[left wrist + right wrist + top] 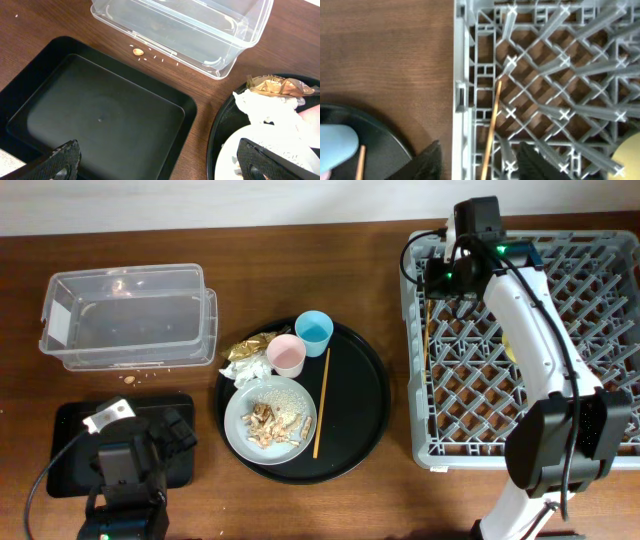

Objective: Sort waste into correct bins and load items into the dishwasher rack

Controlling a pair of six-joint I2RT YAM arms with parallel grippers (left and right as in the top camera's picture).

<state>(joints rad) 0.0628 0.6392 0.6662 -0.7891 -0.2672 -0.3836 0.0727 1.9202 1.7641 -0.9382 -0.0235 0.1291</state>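
My right gripper (441,282) (480,165) is open over the left edge of the grey dishwasher rack (600,280). One wooden chopstick (492,125) lies in the rack between its fingers, not gripped. A yellow bowl (627,160) sits in the rack, mostly hidden by the arm. A second chopstick (321,402), the pink cup (286,355), the blue cup (314,332), the tissue with gold foil (248,360) and the grey plate (240,405) with rice and scraps are on the round black tray (365,395). My left gripper (160,167) is open and empty above the flat black tray (100,115).
The clear plastic box (125,315) stands at the back left, with a few crumbs (137,51) on the wood by its front. The round tray's rim (215,135) is close to the right of the flat black tray. The rack's wall (460,90) stands beside bare wood.
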